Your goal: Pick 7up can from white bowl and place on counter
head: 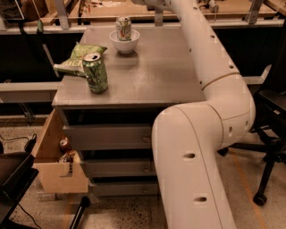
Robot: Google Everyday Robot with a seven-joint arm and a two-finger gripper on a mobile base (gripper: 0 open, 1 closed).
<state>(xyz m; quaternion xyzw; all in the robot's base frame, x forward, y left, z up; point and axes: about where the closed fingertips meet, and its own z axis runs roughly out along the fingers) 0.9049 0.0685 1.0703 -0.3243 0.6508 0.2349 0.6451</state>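
Note:
The 7up can (124, 27) stands upright in the white bowl (124, 43) at the back of the grey counter (152, 71). My white arm (210, 67) rises from the lower right, bends at a large elbow, and reaches over the counter's right side toward the back. It leaves the picture at the top edge, just right of the bowl. My gripper is past that top edge and out of view. Nothing touches the can or the bowl.
A dark green patterned can (95, 72) stands near the counter's front left, with a green chip bag (78, 58) behind it. An open cardboard box (56, 172) with cans sits by the drawers at lower left. A black chair (270, 134) is at right, a wooden bench (134, 10) behind.

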